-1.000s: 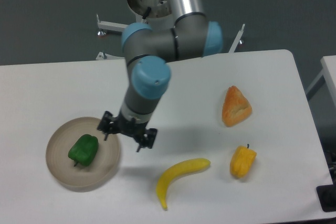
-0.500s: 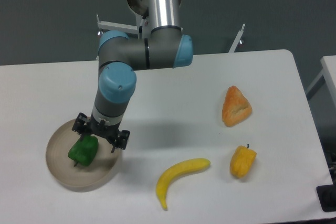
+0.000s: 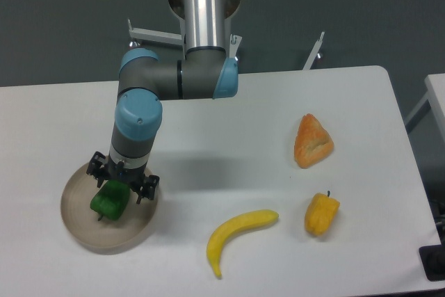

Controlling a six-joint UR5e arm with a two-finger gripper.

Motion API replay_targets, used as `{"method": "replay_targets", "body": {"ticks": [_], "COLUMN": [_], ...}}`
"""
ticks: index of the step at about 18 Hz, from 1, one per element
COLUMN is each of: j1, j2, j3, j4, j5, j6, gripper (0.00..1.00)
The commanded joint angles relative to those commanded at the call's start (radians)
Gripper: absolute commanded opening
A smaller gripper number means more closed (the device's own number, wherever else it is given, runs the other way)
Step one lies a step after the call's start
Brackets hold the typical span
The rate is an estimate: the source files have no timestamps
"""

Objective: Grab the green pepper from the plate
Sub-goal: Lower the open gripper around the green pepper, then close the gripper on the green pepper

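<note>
Tool (image 3: 119, 184) fingers spread apart hang just above the green pepper (image 3: 108, 202) on the plate (image 3: 80, 229), apparently straddling it for a grasp.

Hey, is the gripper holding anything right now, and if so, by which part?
No. The gripper sits right over the green pepper, which lies on the plate, but its fingers are spread apart, not holding it.

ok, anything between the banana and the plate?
Nothing: in the camera view, only bare white table separates the banana from the plate. The gripper sits over the green pepper, not in that gap.
</note>
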Motion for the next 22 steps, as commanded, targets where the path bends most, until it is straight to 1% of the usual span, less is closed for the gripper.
{"method": "replay_targets", "body": {"ticks": [13, 19, 20, 22], "j1": [-0.014, -0.022, -0.022, -0.022], "j2": [-0.020, -0.029, -0.029, -0.029], "j3": [0.006, 0.008, 0.008, 0.009], "j4": [0.003, 0.009, 0.009, 0.008], "j5": [0.000, 0.023, 0.023, 0.023], "j6": [-0.005, -0.005, -0.005, -0.005], "gripper": [1.00, 1.00, 0.95, 0.78]}}
